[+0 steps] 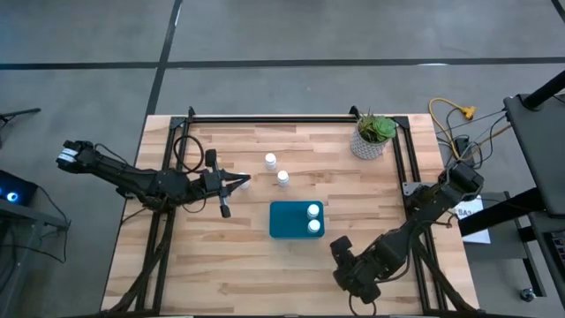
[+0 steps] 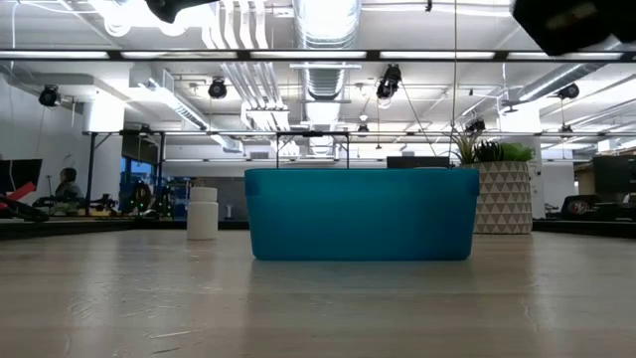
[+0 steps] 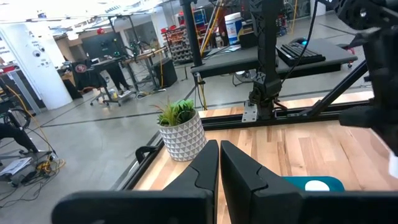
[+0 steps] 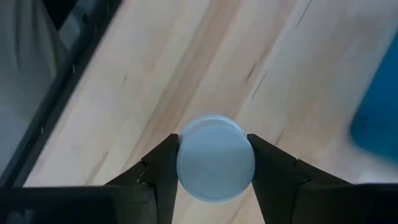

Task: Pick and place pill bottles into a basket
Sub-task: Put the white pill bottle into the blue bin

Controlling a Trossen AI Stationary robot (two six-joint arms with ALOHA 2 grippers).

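Note:
My right gripper (image 4: 215,149) is shut on a white pill bottle (image 4: 216,157) over the table's near right part; in the high view the gripper (image 1: 341,251) hides the bottle. The teal basket (image 1: 288,221) stands mid-table with two bottles (image 1: 314,218) upright in it. Three more bottles (image 1: 270,161) (image 1: 282,177) stand on the wood beyond it; one shows in the low view (image 2: 203,213). My left gripper (image 1: 240,181) is shut and empty, left of those bottles, pointing toward the table's right edge. My right gripper pinches the bottle by its sides just under the round cap (image 4: 186,163), one finger (image 4: 163,169) on each side. The fingers come from above, pointing down. The bottle stays upright, cap toward the wrist, and the low view shows no bottle on the table there.
A white patterned plant pot (image 1: 372,140) stands at the far right corner, also in the low view (image 2: 502,197) and the left wrist view (image 3: 182,134). A black frame rail (image 1: 274,117) runs along the far edge. Bare wood lies near the front edge.

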